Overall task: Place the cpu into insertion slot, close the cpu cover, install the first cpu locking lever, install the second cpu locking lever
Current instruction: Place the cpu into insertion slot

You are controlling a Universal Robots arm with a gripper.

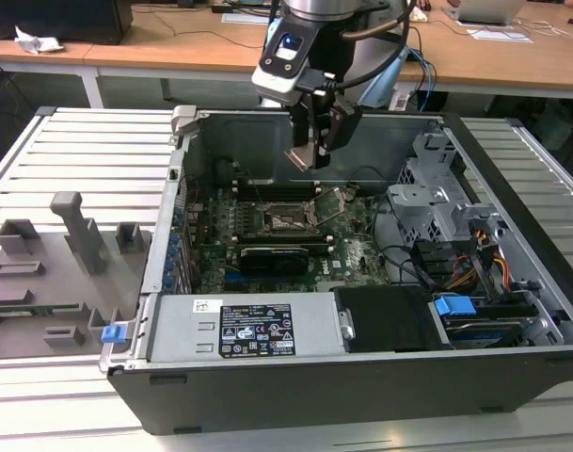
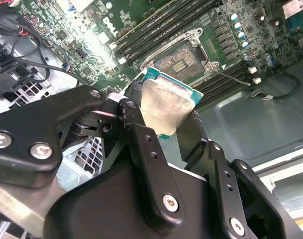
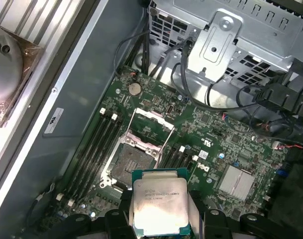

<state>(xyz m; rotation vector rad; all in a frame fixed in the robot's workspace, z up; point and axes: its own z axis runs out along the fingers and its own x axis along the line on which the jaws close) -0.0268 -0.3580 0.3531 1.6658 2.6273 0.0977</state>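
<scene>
My gripper (image 1: 316, 151) hangs inside the open computer case, above the motherboard, shut on the cpu (image 3: 158, 201). The cpu is a flat square chip with a pale metal top, and black fingers (image 3: 116, 219) press its two opposite edges. In the second wrist view the cpu (image 2: 166, 107) is held tilted, short of the insertion slot (image 2: 186, 57). The insertion slot (image 3: 134, 162) is a dark square socket on the green board with nothing in it. The cpu cover (image 3: 153, 118), a thin silver frame, stands swung open at the socket's far side. A thin wire lever (image 2: 231, 74) juts out beside the socket.
Black memory slots (image 3: 99, 144) flank the socket. A metal drive cage (image 1: 437, 202) with cables, a black card (image 1: 275, 254) and the power supply (image 1: 253, 330) crowd the case. On the exterior view's left, a grey fixture plate (image 1: 51, 273) lies on the slatted table.
</scene>
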